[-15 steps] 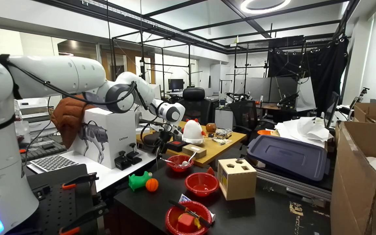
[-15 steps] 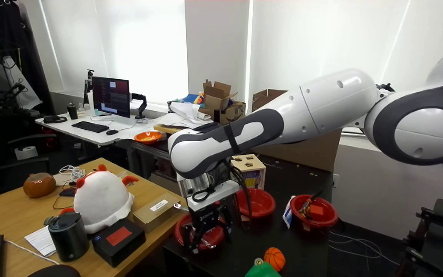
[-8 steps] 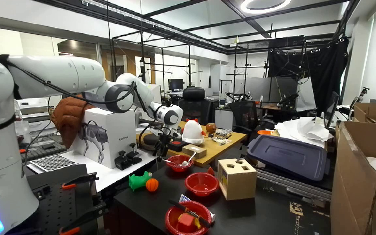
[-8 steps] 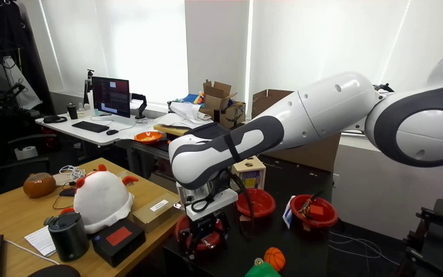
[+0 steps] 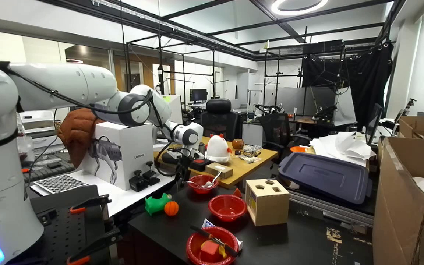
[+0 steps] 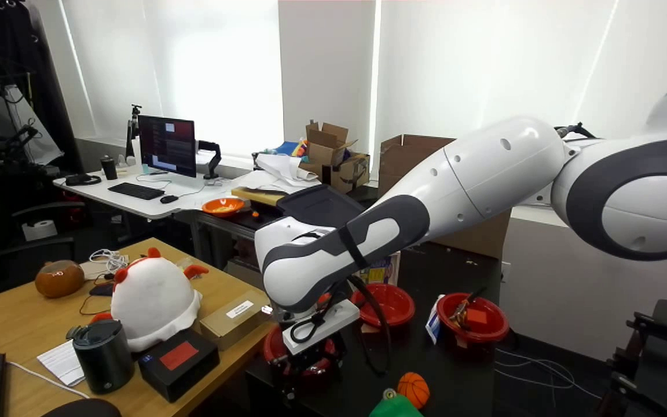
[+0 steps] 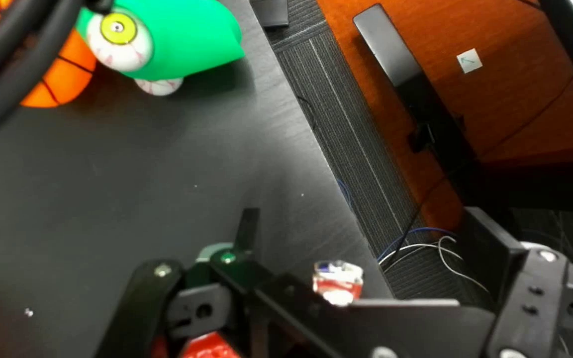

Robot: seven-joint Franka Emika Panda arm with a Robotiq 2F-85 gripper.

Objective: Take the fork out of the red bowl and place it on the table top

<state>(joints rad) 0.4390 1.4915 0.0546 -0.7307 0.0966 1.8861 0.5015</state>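
The red bowl (image 5: 195, 189) with shiny utensils stands on the far end of the dark table top (image 5: 307, 243). A silver handle (image 5: 191, 182) sticks out over its side near the gripper, and another utensil (image 5: 217, 175) leans out the opposite side. I cannot tell which is the fork. In an exterior view the bowl (image 6: 273, 346) is partly hidden behind my gripper (image 6: 313, 379). In the wrist view my gripper (image 7: 366, 238) is open; a shiny utensil end (image 7: 338, 283) shows between its fingers, apart from both. A bit of the red bowl (image 7: 209, 348) shows at the bottom edge.
A green toy (image 7: 182, 35) and an orange ball (image 7: 62, 79) lie on the table top near the gripper. A second red bowl (image 5: 227, 208), a wooden shape box (image 5: 271, 209) and a red bowl with toys (image 5: 194, 244) stand farther along. The table edge (image 7: 316, 144) runs beside the gripper.
My gripper has moved lower and slightly toward the robot's base side, beside the bowl with the utensils. It now covers more of that bowl in an exterior view. The bowls and toys have not moved.
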